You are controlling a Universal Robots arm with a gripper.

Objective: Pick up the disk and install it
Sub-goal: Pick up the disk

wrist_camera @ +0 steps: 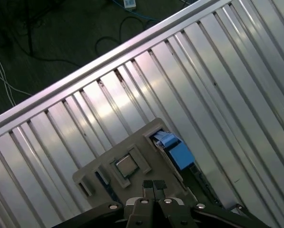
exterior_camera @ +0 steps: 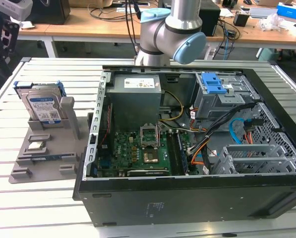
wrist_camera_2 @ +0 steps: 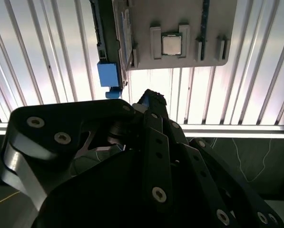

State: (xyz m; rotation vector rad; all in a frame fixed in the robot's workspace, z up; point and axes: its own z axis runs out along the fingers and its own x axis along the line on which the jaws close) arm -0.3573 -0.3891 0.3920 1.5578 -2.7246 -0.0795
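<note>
First wrist view: disk (wrist_camera: 179, 153) near tool (wrist_camera: 154, 185), apart.

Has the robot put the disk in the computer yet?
Not yet; nothing looks done. The disk stands in its grey holder beside the computer case. The gripper is shut, empty, near the holder in the first wrist view. Picking up and installing are left.

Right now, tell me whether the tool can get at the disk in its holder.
Probably yes. The disk stands upright in the grey holder, outside the computer case, with nothing over its top edge; the tool hangs above that holder, shut.
</note>
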